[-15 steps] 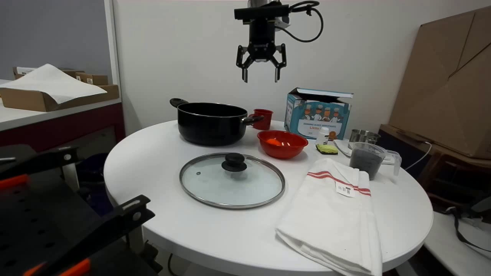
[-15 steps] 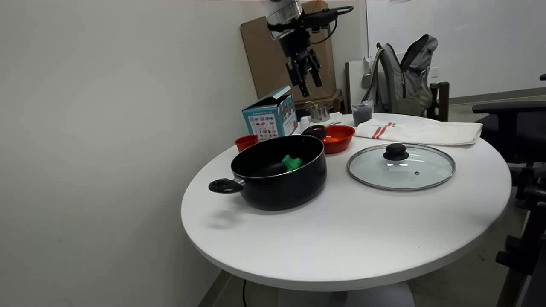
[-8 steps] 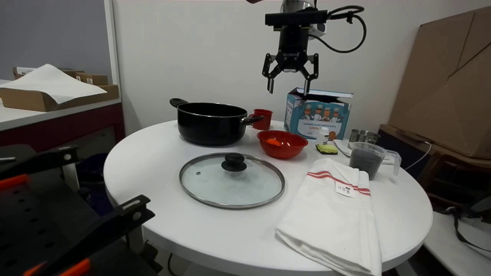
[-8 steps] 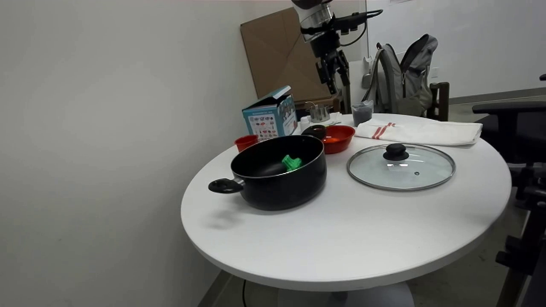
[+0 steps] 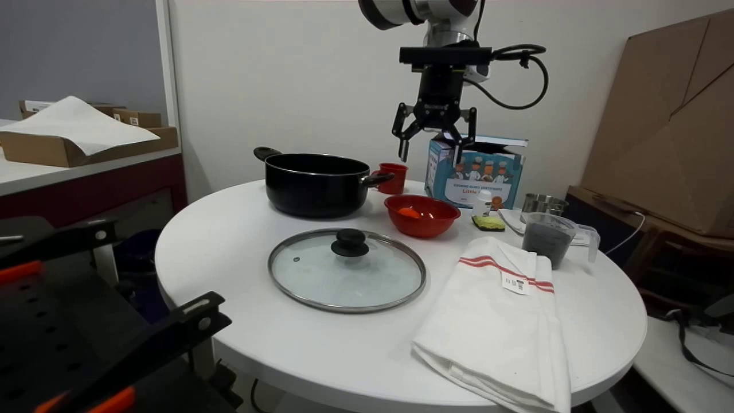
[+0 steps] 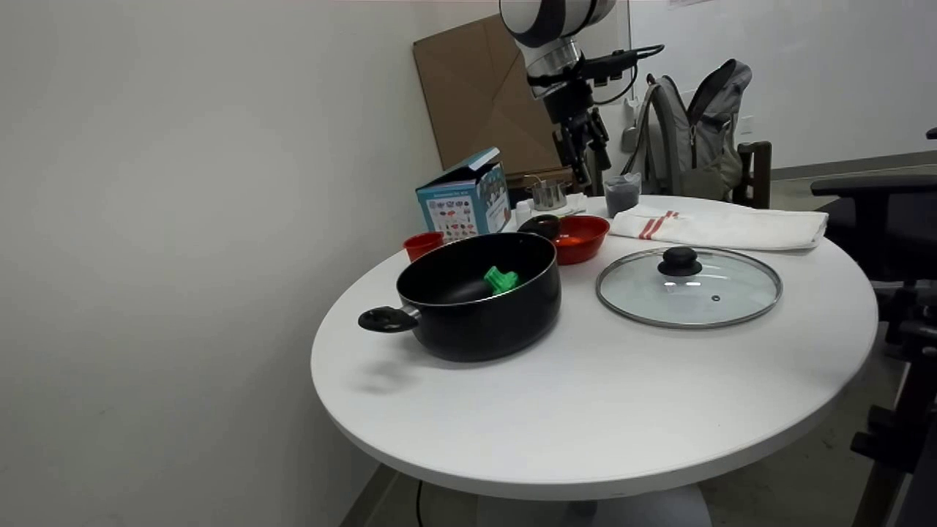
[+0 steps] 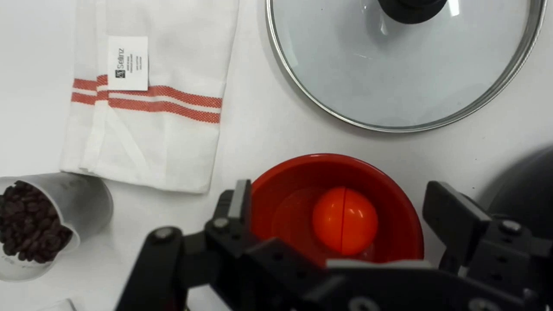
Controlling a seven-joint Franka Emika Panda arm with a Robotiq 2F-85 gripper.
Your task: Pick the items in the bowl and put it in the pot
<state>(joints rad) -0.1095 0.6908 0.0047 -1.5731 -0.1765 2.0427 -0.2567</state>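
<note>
The glossy red bowl (image 5: 427, 228) sits on the table and also shows in an exterior view (image 6: 585, 252). In the wrist view, a round orange piece (image 7: 344, 221) with a seam lies inside the bowl (image 7: 391, 190). The black pot (image 5: 317, 192) stands beside the bowl. A bright green piece (image 6: 501, 280) lies inside the pot (image 6: 483, 322). My gripper (image 5: 430, 160) is open and empty, well above the bowl. In the wrist view, the gripper's (image 7: 338, 192) fingers stand wide apart on either side of the orange piece. The bowl's near part is hidden by the gripper.
A glass lid (image 5: 321, 275) lies in front of the pot and bowl. A white towel (image 5: 499, 327) lies beside it. A red cup (image 5: 393, 179), blue box (image 5: 479, 178), sponge (image 5: 488, 222) and measuring cup (image 5: 547, 241) stand near the bowl.
My open gripper has moved away from above the pot's side, to the right in both exterior views, and then down over the bowl. The bowl, pot and pieces have not moved.
</note>
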